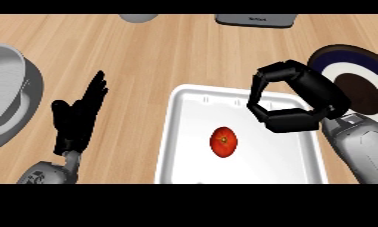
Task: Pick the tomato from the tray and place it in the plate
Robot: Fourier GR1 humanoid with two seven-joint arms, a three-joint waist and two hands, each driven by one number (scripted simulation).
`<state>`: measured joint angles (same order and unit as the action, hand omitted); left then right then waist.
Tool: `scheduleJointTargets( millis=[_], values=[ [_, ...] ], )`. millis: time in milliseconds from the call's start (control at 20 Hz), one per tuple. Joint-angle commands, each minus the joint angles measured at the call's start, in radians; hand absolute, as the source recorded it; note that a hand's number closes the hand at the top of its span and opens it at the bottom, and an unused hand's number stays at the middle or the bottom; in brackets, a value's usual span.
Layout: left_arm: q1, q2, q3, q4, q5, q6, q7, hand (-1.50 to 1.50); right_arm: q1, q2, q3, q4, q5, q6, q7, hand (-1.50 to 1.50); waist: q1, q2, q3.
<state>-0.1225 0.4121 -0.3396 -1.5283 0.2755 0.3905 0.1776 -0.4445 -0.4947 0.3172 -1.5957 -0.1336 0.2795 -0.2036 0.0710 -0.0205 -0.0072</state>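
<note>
Right hand (pixel 295 98) sits at the right of the frame, above the far right part of the white tray (pixel 244 168); its black fingers and thumb are bent into a wide ring, and there is nothing inside them; the tips of the fingers and thumb meet at the left; its grey arm comes up from the lower right corner.

Down and to the left of that hand lies the red tomato (pixel 224 142); it rests on the tray floor, near the middle of the tray; the hand is near the tomato but not touching it.

At the right edge of the frame, just past the tray's right rim, is the plate (pixel 347 61); it has a dark blue rim, a white ring and a dark middle; the right hand covers part of it; nothing shows on the part that can be seen.

Left hand (pixel 77 116) is at the lower left, over the bare wooden counter (pixel 148 56); its fingers are straight and point up toward the top of the frame; it holds nothing, and it is well apart from the tray.

At the left edge is part of a grey round pan (pixel 15 91); at the top edge are a small grey round thing (pixel 139 18) and a flat dark grey thing (pixel 255 20), both cut off by the frame.
</note>
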Motion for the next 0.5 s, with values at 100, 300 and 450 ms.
scheduleJointTargets(
  millis=[100,300,450],
  values=[
    [0.062,-0.022,-0.027,0.030,-0.023,0.014,-0.007,0.00,0.073,0.150,0.144,0.173,0.093,-0.001,-0.248,1.50,-0.020,0.035,0.010],
    [0.028,-0.018,-0.002,0.053,-0.018,0.015,0.001,0.00,0.105,0.198,0.135,0.262,-0.170,0.254,-0.308,-1.50,-0.020,0.041,0.010],
    [0.011,-0.013,0.022,0.066,-0.014,0.013,0.017,0.00,0.011,0.087,0.184,0.358,0.005,0.404,-0.488,-1.50,-0.034,0.031,0.010]
  ],
)
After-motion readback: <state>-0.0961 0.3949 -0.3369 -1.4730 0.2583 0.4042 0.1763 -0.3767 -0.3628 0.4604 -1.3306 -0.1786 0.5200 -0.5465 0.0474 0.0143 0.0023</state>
